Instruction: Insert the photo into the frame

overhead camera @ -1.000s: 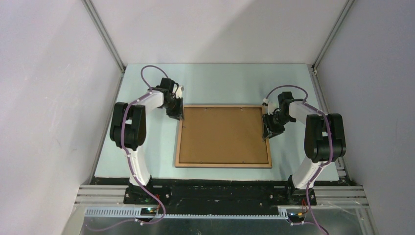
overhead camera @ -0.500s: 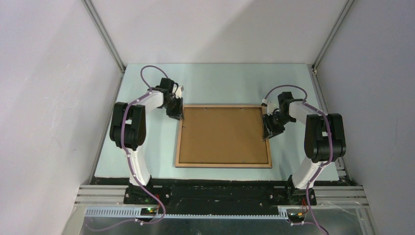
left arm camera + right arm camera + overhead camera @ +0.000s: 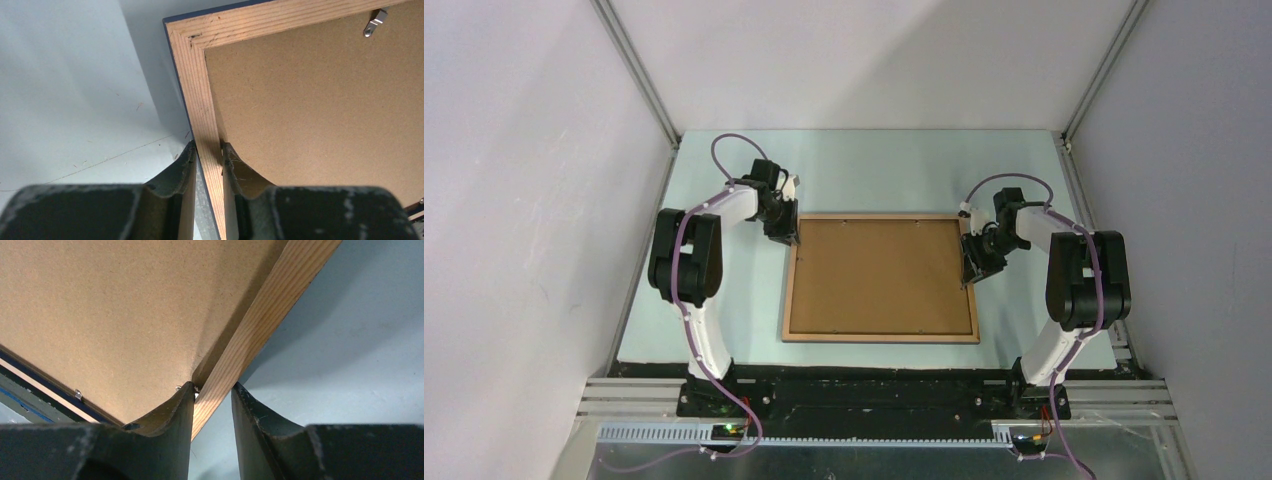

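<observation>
Overhead view faces down; both wrist views (close) share the frame rails.

The frame lies mid-table, backing board inside it, left gripper and right gripper at opposite side rails.

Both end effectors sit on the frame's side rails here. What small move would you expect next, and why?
Probably the right end effector opens next, letting go of its rail: a gap still shows between the outer finger and the wood. The left end effector already pinches the opposite rail of the frame, which lies wood face up with the brown backing board inside.
</observation>
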